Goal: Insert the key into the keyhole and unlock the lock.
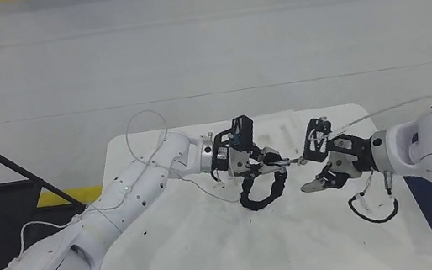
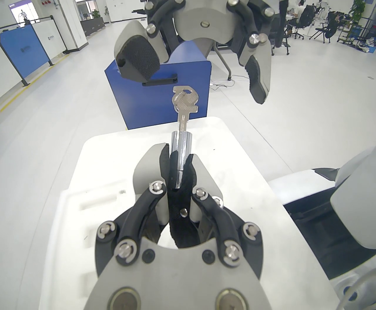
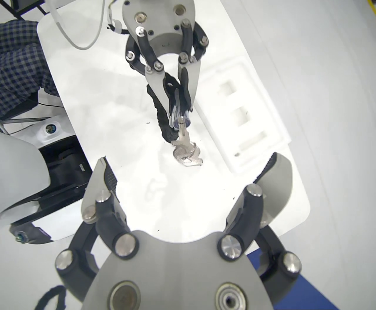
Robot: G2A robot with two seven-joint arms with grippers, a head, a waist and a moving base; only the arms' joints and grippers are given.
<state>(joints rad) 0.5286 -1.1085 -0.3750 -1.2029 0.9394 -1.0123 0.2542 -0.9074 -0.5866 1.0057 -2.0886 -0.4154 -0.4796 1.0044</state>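
Holds left arm [image 1: 135, 186] stretched in from one side and right arm [image 1: 427, 148] in from the other, wrists roughly level, the 2 grippers facing tip to tip. Clamps left gripper [image 2: 179, 164] fingers tight on the lock [image 2: 181, 143]. Holds right gripper [image 3: 188, 163] just apart from it, 2 fingers spread wide.

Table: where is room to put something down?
Bare table lies on the robot's side of both grippers. Crowded: mid-table, where the left gripper holds the lock by the open right gripper, and the foam tray along the far edge.
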